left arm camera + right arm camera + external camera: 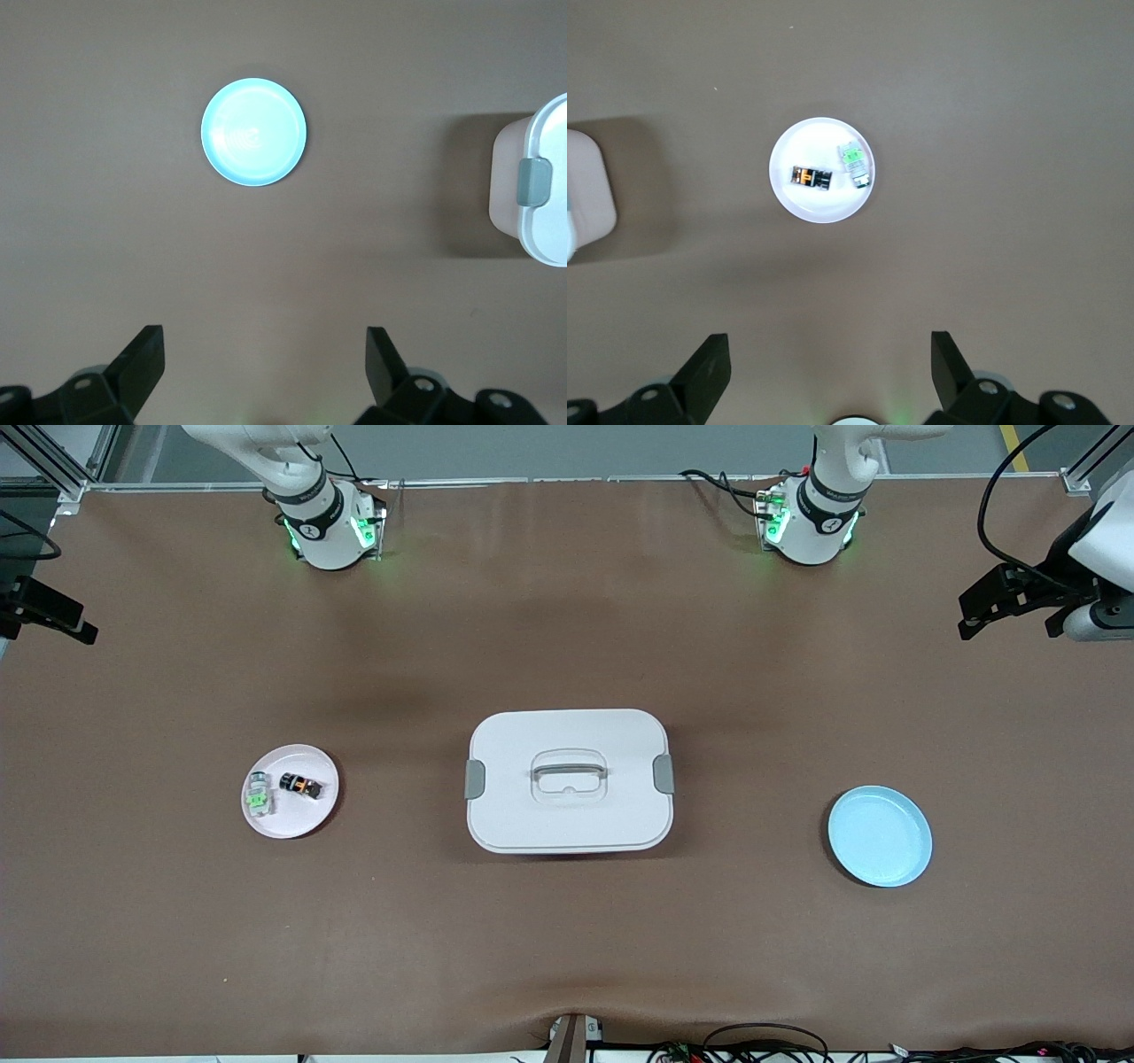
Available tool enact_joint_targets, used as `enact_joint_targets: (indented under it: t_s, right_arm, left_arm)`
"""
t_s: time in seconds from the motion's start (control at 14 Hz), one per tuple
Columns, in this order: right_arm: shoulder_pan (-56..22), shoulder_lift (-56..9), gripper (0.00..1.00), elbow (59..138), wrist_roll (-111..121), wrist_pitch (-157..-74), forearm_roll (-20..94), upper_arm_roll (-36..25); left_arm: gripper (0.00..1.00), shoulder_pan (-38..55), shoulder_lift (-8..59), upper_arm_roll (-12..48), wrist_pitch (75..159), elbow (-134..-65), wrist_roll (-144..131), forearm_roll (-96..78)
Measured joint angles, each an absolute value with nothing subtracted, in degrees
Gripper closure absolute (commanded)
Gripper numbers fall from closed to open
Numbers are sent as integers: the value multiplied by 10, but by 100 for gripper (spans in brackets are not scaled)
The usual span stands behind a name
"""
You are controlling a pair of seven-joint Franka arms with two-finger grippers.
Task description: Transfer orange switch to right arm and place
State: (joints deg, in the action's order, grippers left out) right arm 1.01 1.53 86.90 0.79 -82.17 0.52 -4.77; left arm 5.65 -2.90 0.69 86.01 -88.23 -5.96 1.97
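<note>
The orange switch (301,785), a tiny black part with an orange middle, lies on a small pink plate (297,819) toward the right arm's end of the table. It also shows in the right wrist view (811,177) on that plate (819,205). My right gripper (830,363) is open and empty, high above the table, apart from the plate. My left gripper (266,363) is open and empty, high over the left arm's end, with an empty blue plate (254,132) below it. Both grippers show in the front view.
A small clear part with green inside (260,794) lies beside the switch on the pink plate. A white lidded box (568,779) with a handle and grey clips stands mid-table. The blue plate (880,835) lies toward the left arm's end. My black grippers show at both table ends.
</note>
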Motion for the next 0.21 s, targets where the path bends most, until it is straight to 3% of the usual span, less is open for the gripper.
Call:
enact_joint_targets:
  t_s: [0.21]
  right_arm:
    - [2,15,0,869,8,-822,-2,-48]
  left_arm:
    - [0,57,-29,7,860,-882,-60,20]
